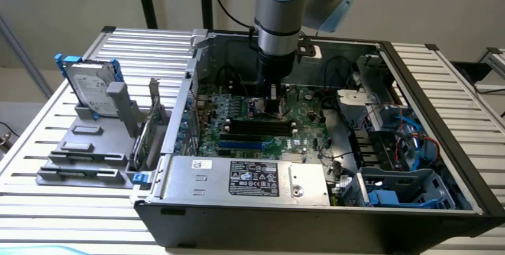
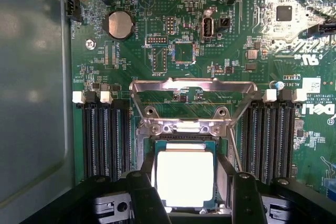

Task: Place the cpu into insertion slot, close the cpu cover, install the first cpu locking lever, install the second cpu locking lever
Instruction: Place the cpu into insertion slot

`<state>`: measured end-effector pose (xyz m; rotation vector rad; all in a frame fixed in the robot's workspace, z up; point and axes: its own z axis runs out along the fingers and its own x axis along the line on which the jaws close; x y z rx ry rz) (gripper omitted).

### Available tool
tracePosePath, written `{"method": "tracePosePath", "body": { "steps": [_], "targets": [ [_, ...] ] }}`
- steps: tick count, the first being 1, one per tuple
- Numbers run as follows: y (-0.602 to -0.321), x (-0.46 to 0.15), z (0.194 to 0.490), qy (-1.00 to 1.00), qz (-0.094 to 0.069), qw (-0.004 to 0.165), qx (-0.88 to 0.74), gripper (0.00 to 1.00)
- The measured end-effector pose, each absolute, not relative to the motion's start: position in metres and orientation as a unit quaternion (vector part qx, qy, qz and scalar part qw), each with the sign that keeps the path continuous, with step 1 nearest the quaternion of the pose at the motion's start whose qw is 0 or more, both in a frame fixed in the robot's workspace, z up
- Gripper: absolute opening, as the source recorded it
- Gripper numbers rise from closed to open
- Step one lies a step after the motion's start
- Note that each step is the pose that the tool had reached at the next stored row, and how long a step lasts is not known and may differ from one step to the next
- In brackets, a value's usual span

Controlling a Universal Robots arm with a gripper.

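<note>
Deep inside the open computer case (image 1: 316,231), seen from the exterior view, the arm's wrist stands in front of the middle of the green motherboard (image 1: 304,128), so the gripper (image 1: 272,104) is mostly masked by its own housing. In the wrist view the black fingers (image 2: 143,190) pinch the cpu (image 2: 185,179) by two opposite edges. It lies level within the insertion slot (image 2: 184,138), and only a thin dark rim of the slot shows on one side. Glare washes the chip's top to blank white, so no markings can be read, and the gripper body cuts off the slot's near edge. The cpu cover (image 2: 194,84) is swung open, its cut-out frame lying back over the board beyond the slot. A thin metal lever (image 2: 235,150) slants just beside one finger. Banks of memory slots (image 2: 102,140) flank the socket on both sides, leaving only narrow strips of board next to the fingers. The case walls are well apart from the arm, and the top is open. Within the case, a power supply (image 1: 245,178) sits at six o'clock from the gripper and a blue drive cage (image 1: 410,190) at four o'clock. Out on the slatted tabletop (image 1: 47,219), at nine o'clock from the case, a grey fixture (image 1: 87,154) holds a hard drive (image 1: 88,86) tilted on edge.
</note>
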<state>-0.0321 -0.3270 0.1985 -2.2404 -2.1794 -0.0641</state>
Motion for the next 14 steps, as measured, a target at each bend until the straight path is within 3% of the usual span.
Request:
{"method": "tracePosePath", "body": {
  "steps": [14],
  "targets": [
    [-0.3266,-0.0320,0.1972,-0.697,-0.020,0.008,-0.717,0.54]
  ]
}}
